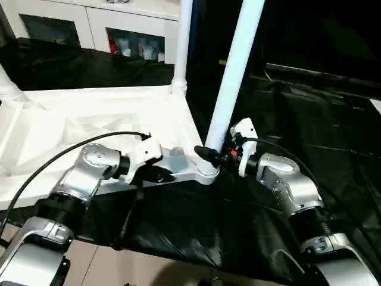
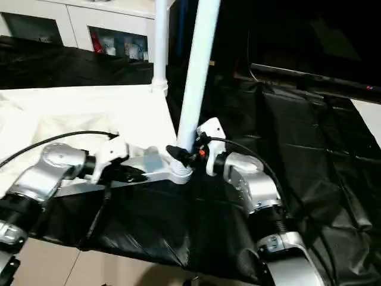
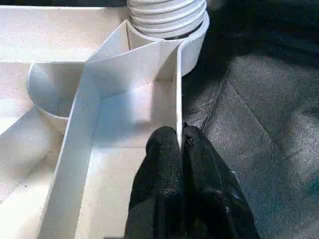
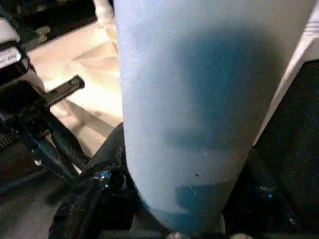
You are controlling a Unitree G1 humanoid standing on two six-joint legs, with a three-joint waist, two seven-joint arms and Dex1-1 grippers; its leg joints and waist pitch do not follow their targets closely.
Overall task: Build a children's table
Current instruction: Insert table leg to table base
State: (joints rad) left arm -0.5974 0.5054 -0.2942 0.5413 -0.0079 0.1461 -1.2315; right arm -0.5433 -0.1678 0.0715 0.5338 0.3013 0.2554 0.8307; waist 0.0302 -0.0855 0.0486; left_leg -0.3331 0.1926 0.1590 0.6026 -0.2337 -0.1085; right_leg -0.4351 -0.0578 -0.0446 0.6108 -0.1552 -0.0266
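Left eye view: white plastic rectangular tabletop (image 1: 101, 128) lying upside down, ribbed underside up, on black sheeting (image 1: 309, 125) covering a work table. Near corner of tabletop sitting between both arms. Long white cylindrical tube leg (image 1: 235, 71) standing in the near round corner socket (image 1: 205, 170), leaning slightly away from vertical toward picture right. Second white tube leg (image 1: 183, 42) standing upright in the far corner socket (image 1: 177, 88) on the same short edge.

Left gripper (image 1: 159, 174) reaching in from the left, black fingers pressed together on the thin outer rim wall of the tabletop just beside the near socket. Left wrist view: black fingertips (image 3: 167, 149) pinching that thin white wall (image 3: 177, 94) from both sides; ribs forming boxed compartments beyond; ridged collar of the socket (image 3: 169, 15) lying at the wall's far end.

Right gripper (image 1: 209, 156) coming in from the right, fingers wrapping the base of the leaning leg just above the socket, clamped on the tube. Right wrist view: tube (image 4: 189, 99) sitting close between the black fingers (image 4: 94, 194); left gripper's body (image 4: 30, 104) showing beyond, over the tabletop.

White cabinet with glass doors (image 1: 89, 27) standing behind the tabletop, well apart from the arms.
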